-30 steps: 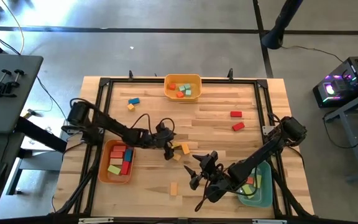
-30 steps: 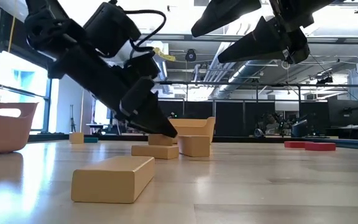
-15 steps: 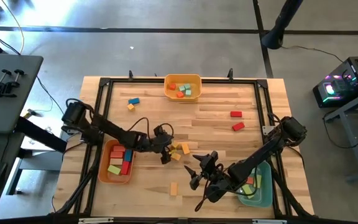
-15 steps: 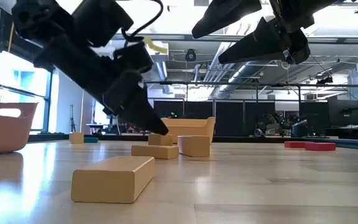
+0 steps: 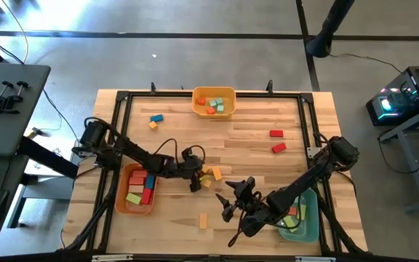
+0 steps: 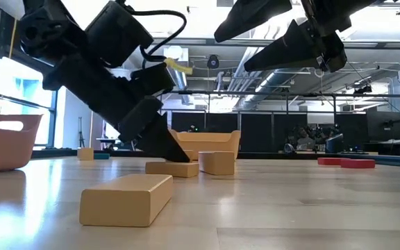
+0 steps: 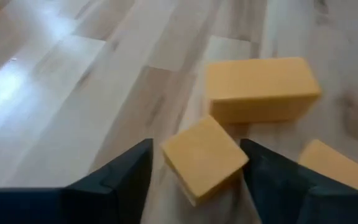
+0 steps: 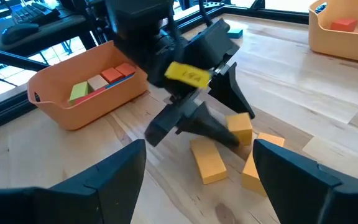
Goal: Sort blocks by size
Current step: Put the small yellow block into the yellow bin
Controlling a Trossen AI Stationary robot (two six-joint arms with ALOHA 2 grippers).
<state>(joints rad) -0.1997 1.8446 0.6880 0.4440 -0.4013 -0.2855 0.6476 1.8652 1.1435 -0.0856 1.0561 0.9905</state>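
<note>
A small yellow block (image 7: 204, 158) lies on the wooden table among other yellow blocks (image 5: 209, 175), with a longer yellow bar (image 7: 260, 90) just beyond it. My left gripper (image 7: 197, 171) slants down at the cluster (image 5: 196, 183), open, one finger on each side of the small block. In the low view its fingertips (image 6: 176, 149) reach the tabletop beside the blocks. My right gripper (image 5: 231, 204) hangs open above the table, nearer the front edge, with nothing between its fingers (image 8: 197, 180). My left gripper stands astride the small yellow block, slanting down from the table's left. One finger (image 7: 257, 165) stands at the block's corner (image 7: 244, 160); whether it touches, I cannot tell. A narrow gap shows at the other finger (image 7: 138, 165). The block lies flat on the table.
An orange bin (image 5: 121, 189) with blocks stands left of the cluster, a yellow bin (image 5: 214, 89) at the far edge, a teal bin (image 5: 316, 218) at the front right. Loose blocks: blue and orange (image 5: 156, 118), two red (image 5: 277, 141), an orange bar (image 5: 203, 220).
My left gripper has dipped toward the tabletop at the yellow blocks; in the low view its fingertips now cover the block that showed behind them. The blocks lie where they were.
</note>
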